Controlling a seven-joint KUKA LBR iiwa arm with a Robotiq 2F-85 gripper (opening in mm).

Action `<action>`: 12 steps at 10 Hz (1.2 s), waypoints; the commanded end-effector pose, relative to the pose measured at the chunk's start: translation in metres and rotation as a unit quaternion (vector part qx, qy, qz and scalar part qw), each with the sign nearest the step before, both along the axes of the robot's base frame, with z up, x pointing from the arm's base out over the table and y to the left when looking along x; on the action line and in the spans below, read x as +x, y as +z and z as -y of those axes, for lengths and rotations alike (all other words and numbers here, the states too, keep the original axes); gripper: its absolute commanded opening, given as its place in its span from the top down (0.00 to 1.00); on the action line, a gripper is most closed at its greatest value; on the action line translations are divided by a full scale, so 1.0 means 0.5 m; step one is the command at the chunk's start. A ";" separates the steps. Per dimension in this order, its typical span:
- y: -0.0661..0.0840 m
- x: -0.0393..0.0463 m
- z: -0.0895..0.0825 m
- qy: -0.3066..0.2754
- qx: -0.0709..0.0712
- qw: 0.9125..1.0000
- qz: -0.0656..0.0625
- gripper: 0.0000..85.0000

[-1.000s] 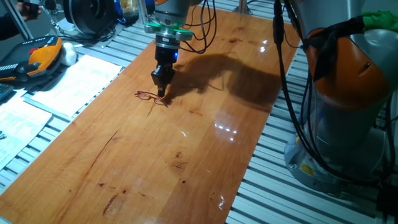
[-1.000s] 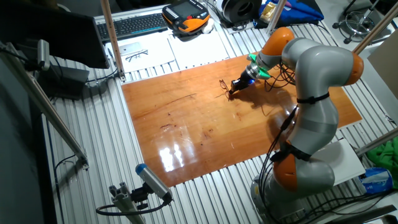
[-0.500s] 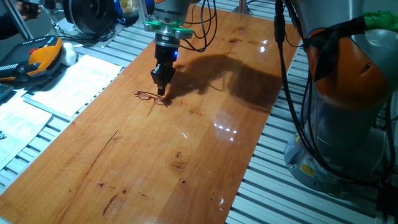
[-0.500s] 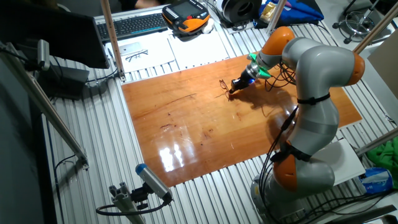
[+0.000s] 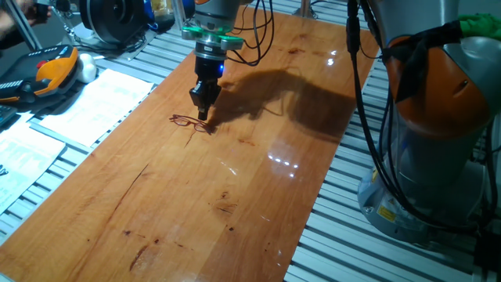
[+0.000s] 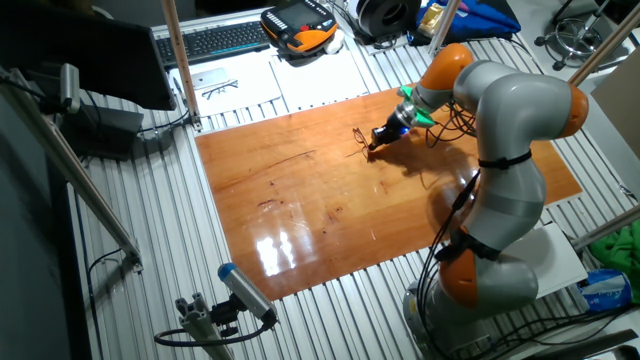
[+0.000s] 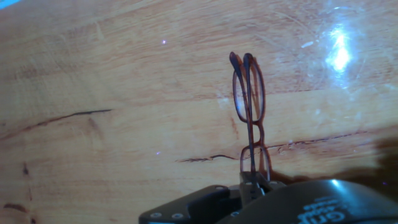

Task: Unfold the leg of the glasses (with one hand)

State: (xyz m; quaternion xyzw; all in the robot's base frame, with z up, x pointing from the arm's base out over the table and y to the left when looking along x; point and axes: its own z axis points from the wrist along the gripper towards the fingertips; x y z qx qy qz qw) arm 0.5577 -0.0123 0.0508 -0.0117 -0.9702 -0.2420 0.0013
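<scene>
- The hand [image 5: 203, 113] stands over the wooden counter [image 5: 235, 180], near its far long edge, and points down at the glasses [image 5: 191, 121].
- In the other fixed view the hand [image 6: 374, 146] comes from the side of the orange-and-grey arm [image 6: 510, 130], and the glasses [image 6: 361, 140] lie just beside its tip.
- The glasses [image 7: 250, 118] rest on the counter [image 7: 124, 112]. In the hand view both legs lie folded along the frame, and their dark ends reach past the far lens.
- The jaws are nearly closed and their tip meets the near end of the glasses. It looks like a grip on this end, but the black body of the hand hides the contact, so one cannot tell if the frame is really held.
- A blue light and a green ring [image 5: 207, 34] show on the hand above the jaws.
- White papers [image 5: 94, 98] lie on the ribbed metal surface beside the left edge of the counter, and an orange-and-black device [image 5: 48, 72] is near them.
</scene>
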 end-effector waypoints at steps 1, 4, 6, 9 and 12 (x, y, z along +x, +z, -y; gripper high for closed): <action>0.000 0.000 0.000 0.000 -0.001 1.000 0.000 1.00; -0.001 -0.002 0.004 0.000 0.009 1.000 0.000 1.00; -0.004 -0.001 0.003 0.001 0.019 1.000 0.002 1.00; -0.006 -0.003 0.004 0.004 0.022 1.000 0.002 1.00; -0.011 -0.005 0.006 0.006 0.024 1.000 0.002 1.00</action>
